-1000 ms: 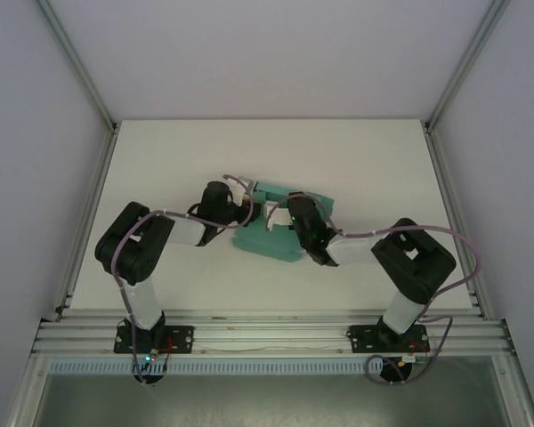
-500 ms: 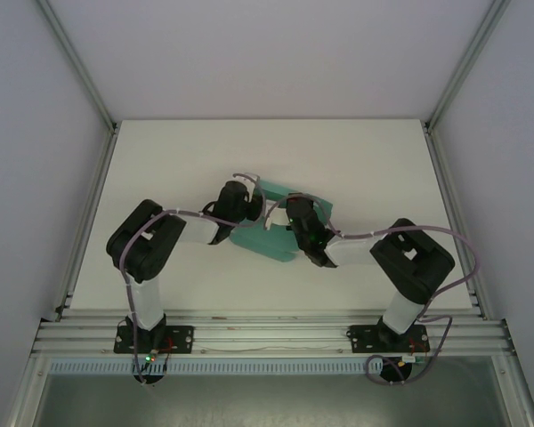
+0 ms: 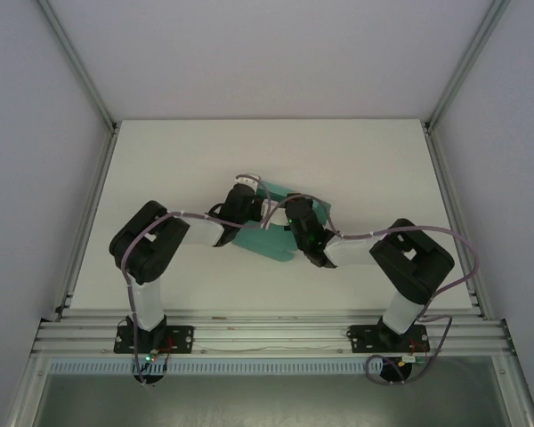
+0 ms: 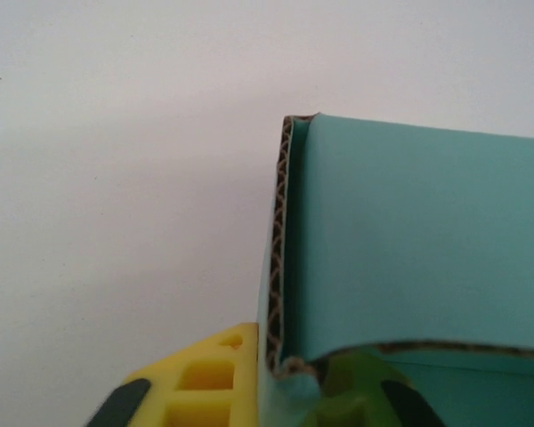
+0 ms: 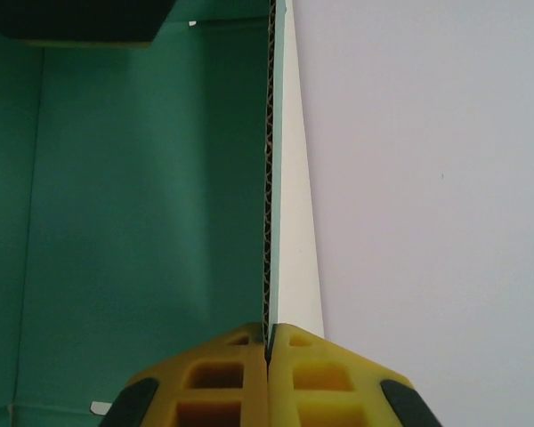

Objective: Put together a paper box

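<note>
One white table [image 3: 205,160] carries one teal-green corrugated-card paper box [image 3: 262,245] at its middle, between the two arms. It is partly folded with walls already standing, so the step in hand looks like raising and squaring the sides. Of the two claws, the left claw [image 4: 280,391] is closed on the foot of an upright wall near its corner, and the right claw [image 5: 269,354] is pinched tight on another wall's edge. The next move likely calls for holding both walls upright and tucking a flap without creasing the card.

Half-folded teal corrugated paper box [image 3: 265,244], mid-table
</note>
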Controlling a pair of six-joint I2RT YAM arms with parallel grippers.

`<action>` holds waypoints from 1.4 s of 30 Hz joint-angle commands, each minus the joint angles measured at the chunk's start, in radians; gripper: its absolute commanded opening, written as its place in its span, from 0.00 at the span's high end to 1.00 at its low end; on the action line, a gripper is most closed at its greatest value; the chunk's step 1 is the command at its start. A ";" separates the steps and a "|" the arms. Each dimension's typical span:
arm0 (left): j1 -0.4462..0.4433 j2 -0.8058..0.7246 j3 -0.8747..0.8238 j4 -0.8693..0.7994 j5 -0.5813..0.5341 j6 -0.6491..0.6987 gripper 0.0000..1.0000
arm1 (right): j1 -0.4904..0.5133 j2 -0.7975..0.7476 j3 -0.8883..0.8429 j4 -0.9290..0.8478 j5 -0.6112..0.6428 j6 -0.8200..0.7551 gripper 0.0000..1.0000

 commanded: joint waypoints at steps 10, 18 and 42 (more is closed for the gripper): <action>0.031 -0.034 0.032 -0.100 -0.012 0.001 0.57 | 0.012 0.008 -0.004 -0.093 -0.032 0.036 1.00; 0.047 -0.016 0.045 -0.082 0.000 -0.022 0.56 | 0.012 -0.002 0.002 -0.133 -0.037 0.052 1.00; 0.030 -0.002 -0.019 -0.132 -0.237 -0.012 1.00 | 0.008 -0.025 0.023 -0.190 -0.019 0.110 1.00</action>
